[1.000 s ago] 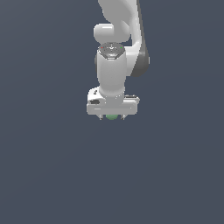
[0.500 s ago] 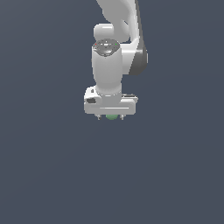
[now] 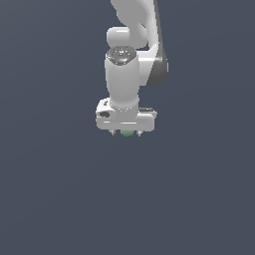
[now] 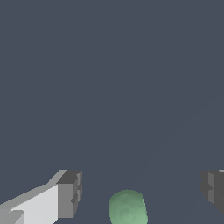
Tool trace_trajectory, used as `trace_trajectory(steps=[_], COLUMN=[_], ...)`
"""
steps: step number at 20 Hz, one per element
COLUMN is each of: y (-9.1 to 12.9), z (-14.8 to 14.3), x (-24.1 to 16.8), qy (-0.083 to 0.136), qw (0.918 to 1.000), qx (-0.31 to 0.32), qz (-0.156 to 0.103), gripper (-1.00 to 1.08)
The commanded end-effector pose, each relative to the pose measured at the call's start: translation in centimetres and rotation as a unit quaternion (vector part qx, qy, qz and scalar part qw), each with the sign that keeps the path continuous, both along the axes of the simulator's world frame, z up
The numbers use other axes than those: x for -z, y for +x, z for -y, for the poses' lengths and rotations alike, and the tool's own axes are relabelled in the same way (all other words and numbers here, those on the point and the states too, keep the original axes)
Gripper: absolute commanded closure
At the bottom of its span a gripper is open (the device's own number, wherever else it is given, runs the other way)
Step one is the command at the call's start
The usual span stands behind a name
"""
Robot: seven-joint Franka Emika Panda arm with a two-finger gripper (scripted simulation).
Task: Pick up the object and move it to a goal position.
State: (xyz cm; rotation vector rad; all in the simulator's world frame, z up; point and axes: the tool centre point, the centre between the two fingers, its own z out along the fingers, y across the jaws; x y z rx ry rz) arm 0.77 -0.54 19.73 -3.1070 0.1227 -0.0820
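The green ball (image 3: 127, 132) shows just under my white gripper (image 3: 127, 134) in the exterior view, between the two short fingertips. In the wrist view the ball (image 4: 127, 208) lies between the two dark finger pads, closer to one pad (image 4: 70, 193) than to the other (image 4: 212, 190). There are clear gaps on both sides and neither pad touches it. The jaws stand wide apart, so my gripper (image 4: 141, 192) is open around the ball. No goal marker shows in either view.
A plain dark grey surface (image 3: 60, 199) fills both views. The white arm (image 3: 124, 74) rises from the gripper to the top of the exterior view.
The arm's upper links have shifted slightly toward the exterior view's left. The hand stays at nearly the same spot over the ball.
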Motion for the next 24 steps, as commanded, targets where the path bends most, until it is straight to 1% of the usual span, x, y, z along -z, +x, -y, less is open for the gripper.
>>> trace_trajectory(steps=[1,8,13,18,24], y=[-0.2,-1.3,-2.4,-3.7,-5.3], z=[-0.1,-0.2,-0.4,-0.5,-0.6], x=[0.3,1.4,2.5,3.7,5.2], qy=[0.000,0.003,0.004,0.006,0.007], qw=[0.9999,0.9977,0.9920,0.9816,0.9633], qx=[0.012,0.068,0.126,0.191,0.268], qz=[-0.001,-0.005,-0.009,-0.014,-0.019], gripper=[-0.92,-0.92,-0.92,-0.92,-0.92])
